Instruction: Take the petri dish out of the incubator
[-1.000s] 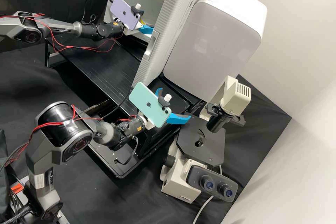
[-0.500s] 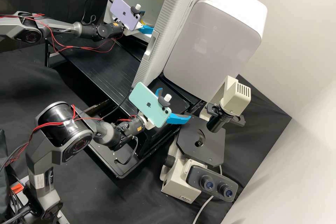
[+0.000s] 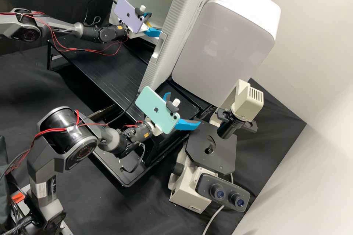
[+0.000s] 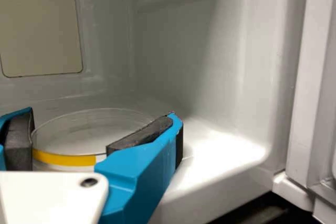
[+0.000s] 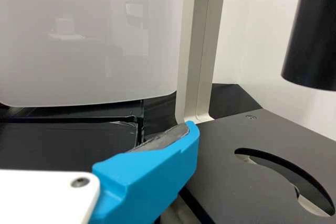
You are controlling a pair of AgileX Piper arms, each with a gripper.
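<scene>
Eyepieces of a microscope (image 3: 206, 187) sit nearest, at the front of the black-draped worktop (image 3: 92, 198), and its flat black stage (image 3: 211, 150) lies just behind them, with a slot cut through it. The right pincer (image 3: 189, 124) hangs level over the stage's edge on the arm's side, close to the stage but not touching it, with the dark condenser tube (image 5: 312, 30) off to one side. This pincer is wide open. Beyond it a smooth white housing (image 3: 228, 36) rises close by, and a ribbed white panel (image 3: 180, 25) stands on edge next to it. Farther back, over a raised black shelf (image 3: 110, 69), the left pincer (image 4: 97, 129) reaches inside the incubator (image 4: 220, 77). It grips the petri dish (image 4: 86, 129), a clear round dish with a yellow band (image 4: 63, 157), one dark pad pressed to its rim on each side. The dish sits low over the chamber's white floor, inside the front lip. The side wall stands well apart from it, and the back wall with its beige panel (image 4: 42, 24) lies behind.
</scene>
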